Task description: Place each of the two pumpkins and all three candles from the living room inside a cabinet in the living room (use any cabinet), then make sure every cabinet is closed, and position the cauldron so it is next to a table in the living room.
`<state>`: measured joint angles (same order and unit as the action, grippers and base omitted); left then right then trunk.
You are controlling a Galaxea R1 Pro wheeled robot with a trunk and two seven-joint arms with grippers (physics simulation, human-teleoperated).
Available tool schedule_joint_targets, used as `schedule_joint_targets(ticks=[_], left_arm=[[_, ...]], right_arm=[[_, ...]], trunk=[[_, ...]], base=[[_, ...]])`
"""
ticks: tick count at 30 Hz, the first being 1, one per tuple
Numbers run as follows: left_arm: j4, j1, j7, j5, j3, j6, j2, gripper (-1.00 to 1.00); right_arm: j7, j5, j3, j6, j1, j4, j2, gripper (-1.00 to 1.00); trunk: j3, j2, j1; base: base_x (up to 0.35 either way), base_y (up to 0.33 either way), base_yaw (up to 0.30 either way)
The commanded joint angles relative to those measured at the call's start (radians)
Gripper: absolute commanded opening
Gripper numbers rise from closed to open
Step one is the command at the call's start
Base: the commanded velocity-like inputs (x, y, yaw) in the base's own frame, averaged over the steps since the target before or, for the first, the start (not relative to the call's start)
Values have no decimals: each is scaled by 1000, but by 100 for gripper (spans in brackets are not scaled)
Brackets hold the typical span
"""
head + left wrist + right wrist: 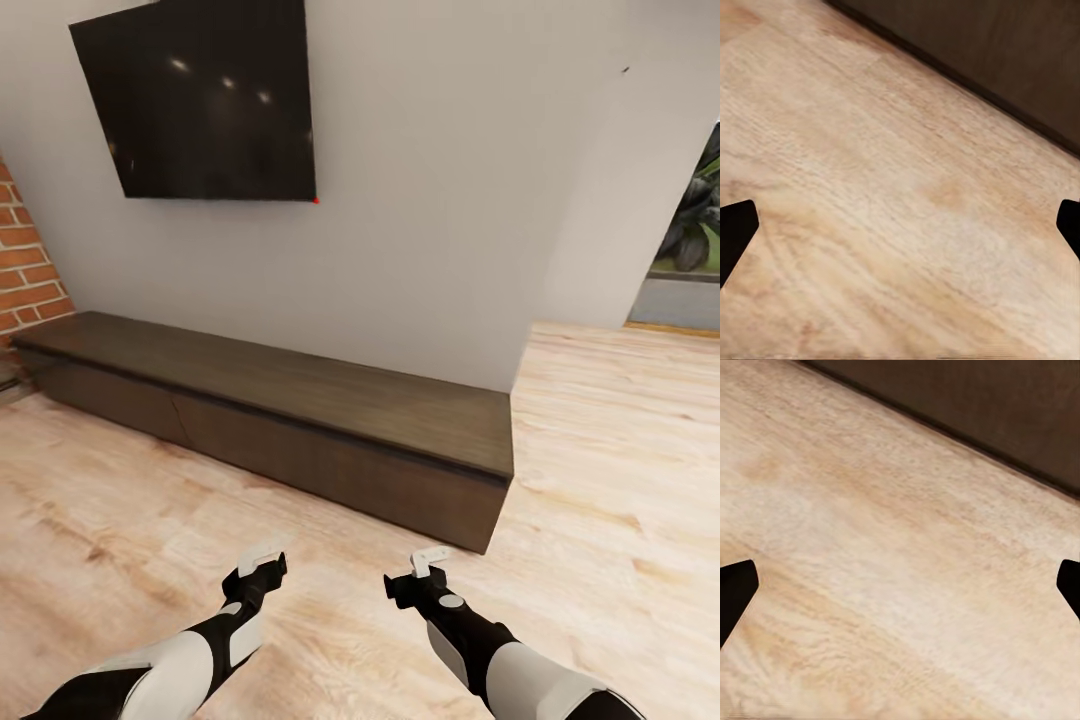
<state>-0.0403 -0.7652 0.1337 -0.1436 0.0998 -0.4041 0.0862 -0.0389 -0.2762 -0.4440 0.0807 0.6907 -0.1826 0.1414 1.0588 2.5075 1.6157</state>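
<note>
The cabinet (300, 400) is a long, low dark-brown unit against the white wall, and its drawer fronts look shut. My left gripper (262, 565) and right gripper (420, 572) hover over the wooden floor a short way in front of it. Both are open and hold nothing. In the left wrist view the left gripper (904, 225) has its dark fingertips (736, 229) spread wide over bare floor, with the cabinet front (997, 52) beyond. The right gripper (904, 585) stands the same way before the cabinet front (982, 405). The pumpkins, candles, cauldron and table are out of view.
A black TV (200, 95) hangs on the wall above the cabinet. A brick wall (25, 260) stands at the left. At the right an opening shows a plant (700, 215). Light wooden floor (120, 540) stretches in front of the cabinet and past its right end.
</note>
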Motion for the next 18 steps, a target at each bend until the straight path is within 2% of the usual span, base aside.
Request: schedule_joint_targets(ticks=[1,4,12,18], left_arm=[[-4,-2,0,1,8,-7,1,100],[-5,-2,0,1,8,-7,0,100],[-4,-2,0,1,8,-7,0,100],[-4,-2,0,1,8,-7,0,100]], right_arm=[[-4,-9,-8,4,1,1,0,100],[-3,-9,-9,4,1,1,0,100],[-3,-9,-9,4,1,0,0,100],[-4,-9,-9,4,1,0,0,100]], trunk=[[0,0,0],[-1,0,0],[-2,0,0],[-3,0,0]], base=[[-93,-84,278],[-92,-83,179],[-92,-82,52],[-92,-81,203]])
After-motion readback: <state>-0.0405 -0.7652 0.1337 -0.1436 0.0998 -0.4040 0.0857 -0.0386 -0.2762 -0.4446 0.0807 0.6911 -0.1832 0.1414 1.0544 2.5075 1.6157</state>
